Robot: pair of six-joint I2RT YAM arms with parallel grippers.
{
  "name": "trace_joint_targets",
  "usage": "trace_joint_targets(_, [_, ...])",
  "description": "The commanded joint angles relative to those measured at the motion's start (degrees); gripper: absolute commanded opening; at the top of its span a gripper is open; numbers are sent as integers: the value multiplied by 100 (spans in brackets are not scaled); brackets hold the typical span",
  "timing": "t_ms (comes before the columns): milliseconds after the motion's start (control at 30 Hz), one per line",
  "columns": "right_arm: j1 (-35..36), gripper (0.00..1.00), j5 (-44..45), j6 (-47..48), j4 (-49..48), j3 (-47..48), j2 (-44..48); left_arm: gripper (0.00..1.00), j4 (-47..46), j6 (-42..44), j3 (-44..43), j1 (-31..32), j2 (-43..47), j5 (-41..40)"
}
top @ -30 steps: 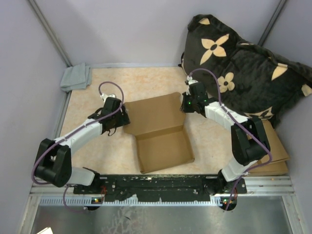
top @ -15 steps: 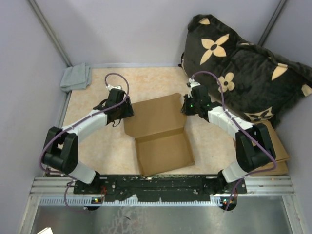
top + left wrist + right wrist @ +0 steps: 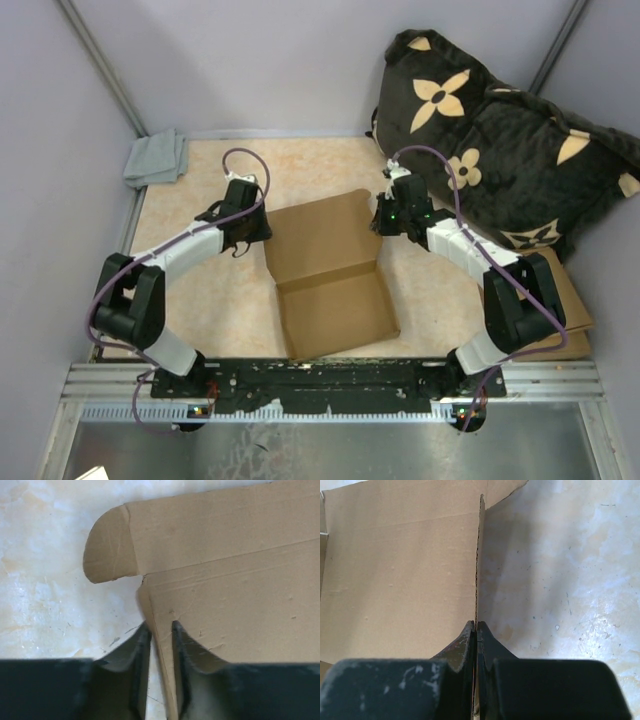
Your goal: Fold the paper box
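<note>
And here we have the plain brown cardboard paper box (image 3: 330, 275) sitting at the centre of the pale marbled table (image 3: 200, 310). It is unprinted and all one piece. Its near half, toward 6 o'clock, is already shaped into a shallow tray, and a broad flat panel reaches away toward 12 o'clock. From the left wrist we see scored crease lines running across that panel and a rounded tab (image 3: 107, 547) lying on the table at its far left corner. The left gripper (image 3: 262, 230) is in at the box's 10 o'clock edge, its jaws narrow and astride a raised side flap. Whether the dark fingers (image 3: 140, 655) actually press the card, we cannot tell. Over at 2 o'clock, the right gripper (image 3: 380, 222) is pinched tight on the opposite side flap. From that wrist we look straight down the flap's thin corrugated edge, standing upright with the fingertips (image 3: 469, 635) clamped either side of it. Around the action, a folded grey cloth (image 3: 155, 158) lies in the 10 o'clock corner. A black cushion with beige flowers (image 3: 490, 130) fills 2 o'clock, and a pile of brown cardboard pieces (image 3: 565, 300) sits out at 4 o'clock.
</note>
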State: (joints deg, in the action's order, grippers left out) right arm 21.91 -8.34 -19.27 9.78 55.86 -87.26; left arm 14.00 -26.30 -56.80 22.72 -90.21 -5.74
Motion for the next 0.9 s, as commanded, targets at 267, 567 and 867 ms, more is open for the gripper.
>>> trace_joint_targets(267, [-3,17,-330,253,153,242,139,0,-420,459,-186,-21,239,655])
trace_joint_targets(567, [-235,26,-562,345,440,542,113,0,-2297,1064,841,-18,1568,1217])
trace_joint_targets(867, [-354,27,-836,406,663,785,141,0,-4237,1328,2186,-5,2603,1724])
